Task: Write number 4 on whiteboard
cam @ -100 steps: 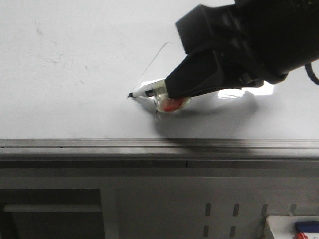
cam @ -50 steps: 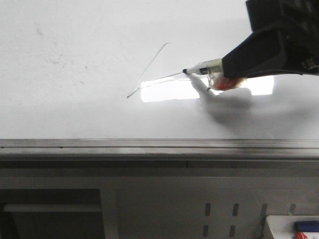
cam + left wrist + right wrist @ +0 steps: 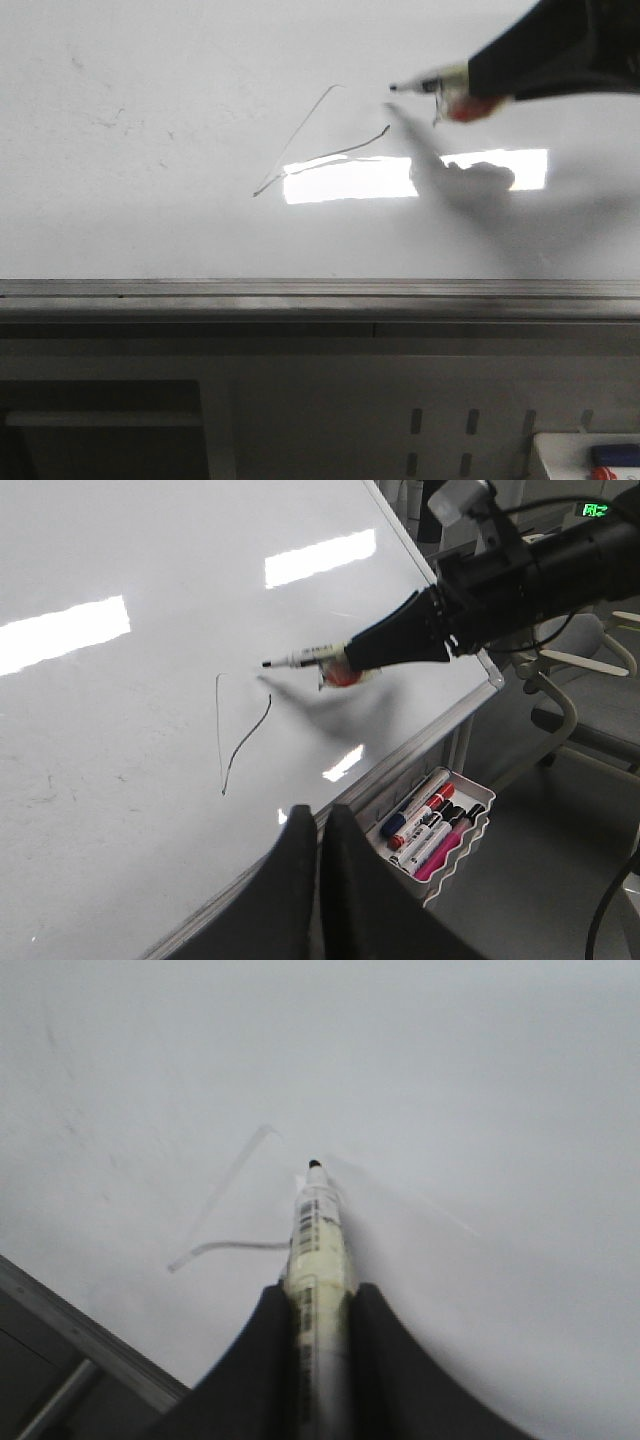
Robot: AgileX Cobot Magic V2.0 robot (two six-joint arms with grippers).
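Observation:
The whiteboard (image 3: 150, 230) fills the front view. On it stand the dark lines of the number 4 (image 3: 300, 140): a long diagonal and a wavy crossbar running right from its lower end. My right gripper (image 3: 480, 75) is shut on a white marker (image 3: 430, 84), whose tip points left just above and right of the crossbar's end, its shadow a little apart from it. The right wrist view shows the marker (image 3: 318, 1230) clamped between the fingers, over the lines (image 3: 230, 1190). My left gripper (image 3: 318, 820) is shut on nothing, over the board's near edge.
A grey metal rail (image 3: 320, 290) runs along the board's front edge. A white tray of several coloured markers (image 3: 435, 825) hangs below the edge on the right side. Chair parts (image 3: 575, 695) stand beyond the board's corner.
My right gripper carried the marker from the diagonal's lower end to the right, leaving the wavy crossbar, then went up and right, off the line's end. The left gripper's motion is not shown.

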